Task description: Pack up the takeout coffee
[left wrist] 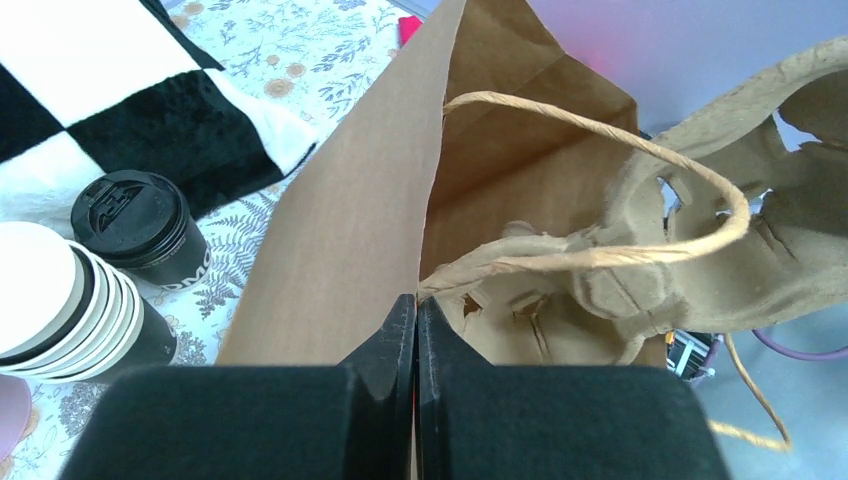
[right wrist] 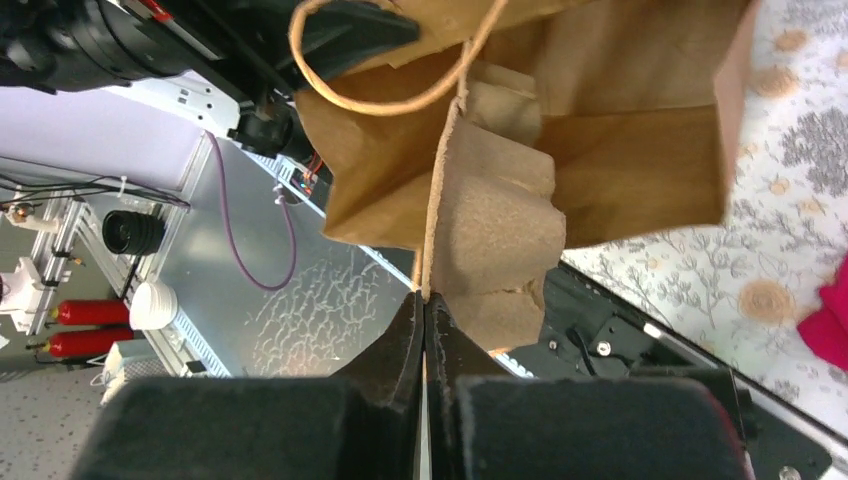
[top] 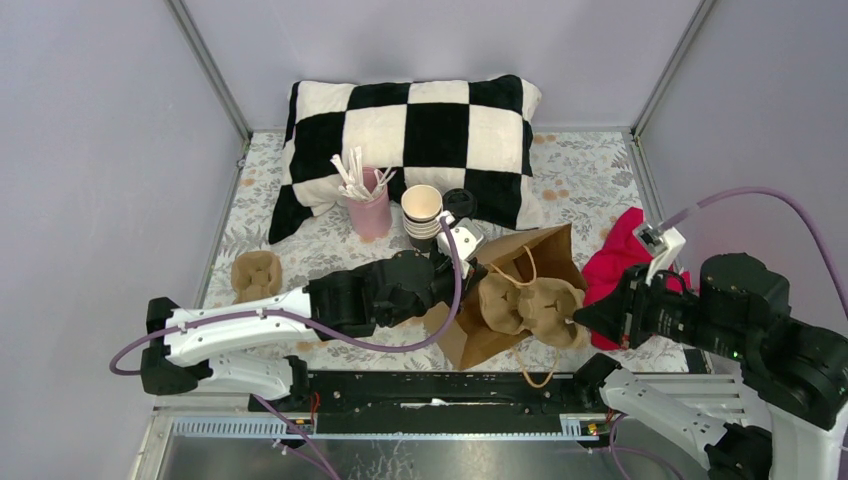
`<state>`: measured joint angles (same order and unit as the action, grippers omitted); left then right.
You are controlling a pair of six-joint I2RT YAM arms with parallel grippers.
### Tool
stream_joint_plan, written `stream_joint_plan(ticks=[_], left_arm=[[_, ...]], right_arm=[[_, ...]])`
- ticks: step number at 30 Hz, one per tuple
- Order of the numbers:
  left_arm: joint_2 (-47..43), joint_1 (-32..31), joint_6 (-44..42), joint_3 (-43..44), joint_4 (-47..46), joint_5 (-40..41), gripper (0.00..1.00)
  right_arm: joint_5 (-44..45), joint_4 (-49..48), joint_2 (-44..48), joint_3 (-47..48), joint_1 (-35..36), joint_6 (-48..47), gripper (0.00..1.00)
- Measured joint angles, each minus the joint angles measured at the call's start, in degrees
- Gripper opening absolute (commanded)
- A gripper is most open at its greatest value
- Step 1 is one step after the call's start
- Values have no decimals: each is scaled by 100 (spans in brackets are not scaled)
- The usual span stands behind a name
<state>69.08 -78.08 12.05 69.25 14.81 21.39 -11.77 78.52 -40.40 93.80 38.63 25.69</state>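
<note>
- Two arms meet at a brown paper bag near the front middle of the table.
- Left gripper: fingers pressed together, pinching the rim of the bag at one side of its mouth, where a twine handle starts.
- Right gripper: fingers together, clamped on the thin edge of a cardboard cup carrier.
- The carrier sits partly inside the bag's mouth; its cup wells look empty.
- Coffee cup: black, white lettering, black lid on. It stands upright on the table, outside the bag and just behind it, in front of the checkered pillow. Neither gripper touches it.
- Stack of lidless cups stands just beside the coffee cup, on its left in the top view.
- Pink cup with white sticks stands left of the stack.
- Second carrier lies at the table's left side, well apart from the bag.
- Red cloth lies to the right of the bag.
</note>
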Motion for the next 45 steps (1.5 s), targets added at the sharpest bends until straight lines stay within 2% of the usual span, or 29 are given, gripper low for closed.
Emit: stream_joint_plan(ticks=[4, 13, 26, 38, 45], left_arm=[[20, 2, 46, 0, -61, -109, 0], [9, 0, 203, -103, -404, -317, 0], [-376, 7, 267, -501, -719, -474, 0], [-426, 9, 282, -682, -892, -625, 0], [-603, 7, 302, -883, -942, -640, 0]], right_arm=[[-304, -382, -164, -129, 0, -96, 0], [-743, -1276, -352, -1381, 0, -354, 0], [-831, -2487, -280, -2693, 0, -1143, 0], [-870, -3001, -540, -3064, 0, -1869, 0], [-737, -3178, -551, -3261, 0, -2059, 6]])
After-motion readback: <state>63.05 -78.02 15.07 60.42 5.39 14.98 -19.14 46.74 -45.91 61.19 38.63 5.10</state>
